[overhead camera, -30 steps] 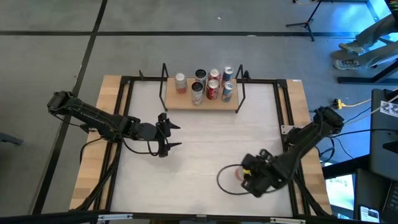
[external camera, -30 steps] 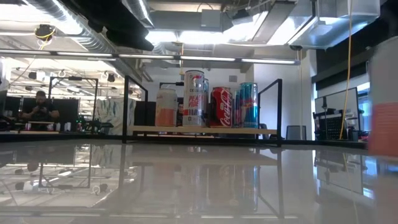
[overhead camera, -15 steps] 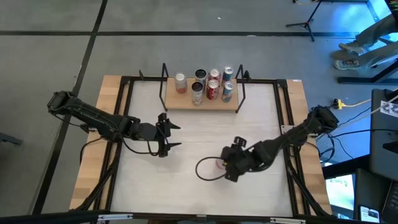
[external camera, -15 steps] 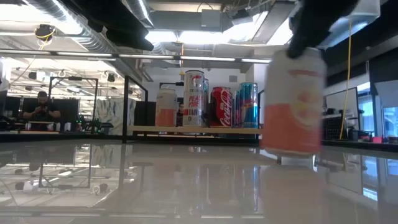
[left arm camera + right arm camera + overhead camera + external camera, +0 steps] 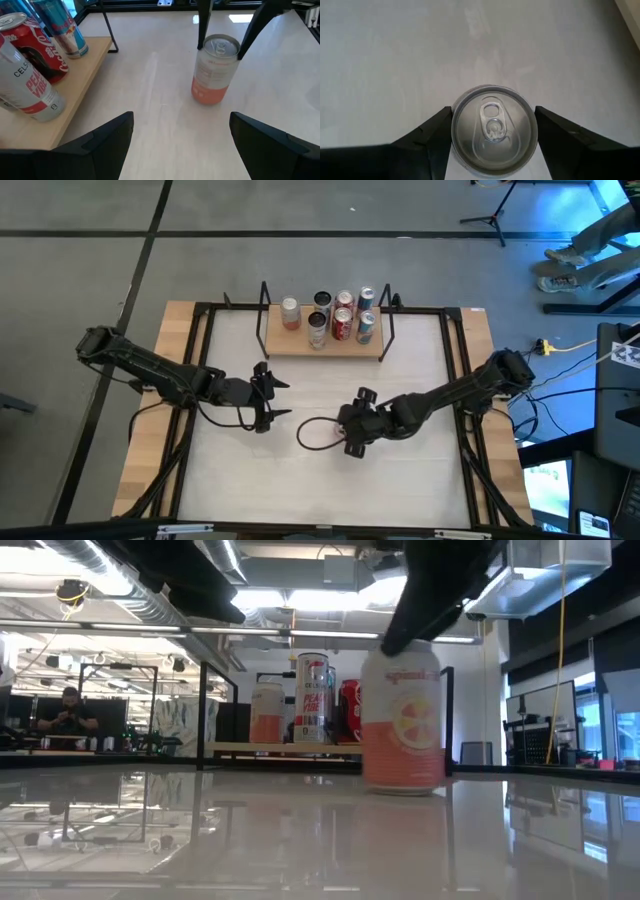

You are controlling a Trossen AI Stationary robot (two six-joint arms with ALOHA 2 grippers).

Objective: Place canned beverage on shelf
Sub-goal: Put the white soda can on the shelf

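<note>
A pink-and-white can (image 5: 402, 715) stands upright near the table's middle, with my right gripper (image 5: 352, 442) shut on it from above. I cannot tell whether its base touches the tabletop. The shelf (image 5: 325, 345), a small wooden board with black wire ends, lies at the table's far side. Several cans (image 5: 335, 315) stand on it. My left gripper (image 5: 272, 395) hangs open over the left half of the table, empty, and points toward the shelf and the pink can (image 5: 212, 70). My right gripper pinches the can between its two fingers, on opposite sides of the upper wall just under the rim (image 5: 456, 127). The fingers (image 5: 202, 27) come down at a slant from the table's right side. The can stays upright, its lid (image 5: 494, 125) facing the wrist camera.
A black metal frame (image 5: 300, 308) runs around the table's white top. A dark cable loop (image 5: 315, 435) hangs from my right wrist, just left of the can. The white top between the held can and the shelf (image 5: 150, 90) is bare.
My right gripper has carried the pink can from the table's near right toward the left and a little toward the far edge. The wrist rolled on the way. The can has stayed upright in the hold.
</note>
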